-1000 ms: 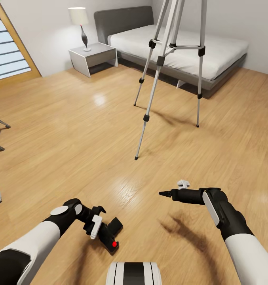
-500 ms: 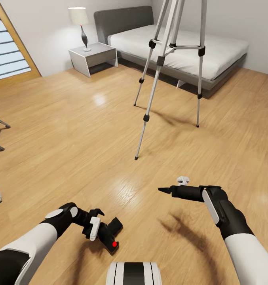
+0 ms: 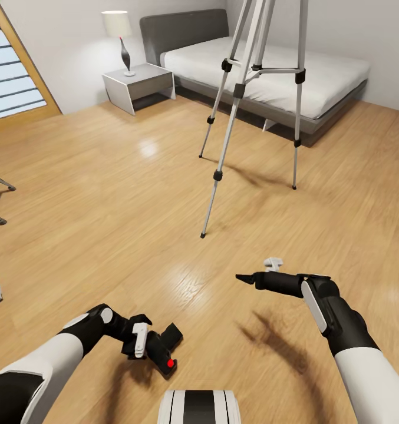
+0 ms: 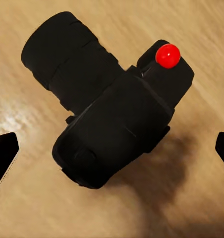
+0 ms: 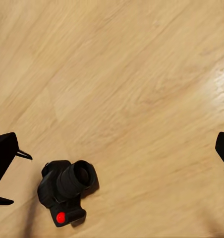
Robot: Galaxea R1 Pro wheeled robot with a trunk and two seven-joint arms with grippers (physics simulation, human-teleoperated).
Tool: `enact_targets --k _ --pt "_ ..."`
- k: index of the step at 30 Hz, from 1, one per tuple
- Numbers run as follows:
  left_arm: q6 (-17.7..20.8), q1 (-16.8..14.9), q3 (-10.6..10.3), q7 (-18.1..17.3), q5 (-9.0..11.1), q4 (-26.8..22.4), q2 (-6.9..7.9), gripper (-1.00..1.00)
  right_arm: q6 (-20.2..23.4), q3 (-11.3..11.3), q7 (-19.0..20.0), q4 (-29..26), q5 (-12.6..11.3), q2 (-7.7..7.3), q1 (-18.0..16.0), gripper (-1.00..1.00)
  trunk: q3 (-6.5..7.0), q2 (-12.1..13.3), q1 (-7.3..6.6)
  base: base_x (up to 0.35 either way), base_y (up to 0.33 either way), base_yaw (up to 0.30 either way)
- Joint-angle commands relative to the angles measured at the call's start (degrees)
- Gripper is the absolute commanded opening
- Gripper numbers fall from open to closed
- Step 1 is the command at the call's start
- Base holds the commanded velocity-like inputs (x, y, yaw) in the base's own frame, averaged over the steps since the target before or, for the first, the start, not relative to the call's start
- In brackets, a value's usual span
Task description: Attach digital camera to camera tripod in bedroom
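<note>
Left gripper (image 3: 147, 340) spread wide, fingers either side of the digital camera (image 4: 109, 106) on the wood floor (image 3: 105, 194), grasping nothing. Right gripper (image 3: 244, 278) empty, raised, opening hard to judge. Camera tripod (image 3: 255, 76) by the bed (image 3: 270, 70), head cut off.

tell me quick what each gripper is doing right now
Left gripper: open, fingertips either side of the small black camera with the red button, not holding it.
Right gripper: open, empty.
</note>
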Motion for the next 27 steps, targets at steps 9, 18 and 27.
enact_targets --k 9,18,27 --pt "2.7 0.0 2.9 -3.0 2.7 -3.0 0.0 1.0 -1.0 -0.1 0.0 0.0 -0.2 0.0 0.0 1.0 -0.04 0.0 -0.01 0.0 0.0 0.0" --pt "5.6 0.0 5.8 -5.9 5.7 -5.9 -0.23 1.0 -1.0 -0.1 0.0 0.0 -0.2 0.0 0.0 1.0 -0.04 0.0 -0.01 0.0 0.0 0.0" --pt "8.6 0.0 8.0 -8.7 8.6 -8.8 -0.49 1.0 -1.0 -0.1 0.0 0.0 -0.2 -0.03 0.0 1.0 -0.04 0.0 -0.01 0.0 0.0 0.0"
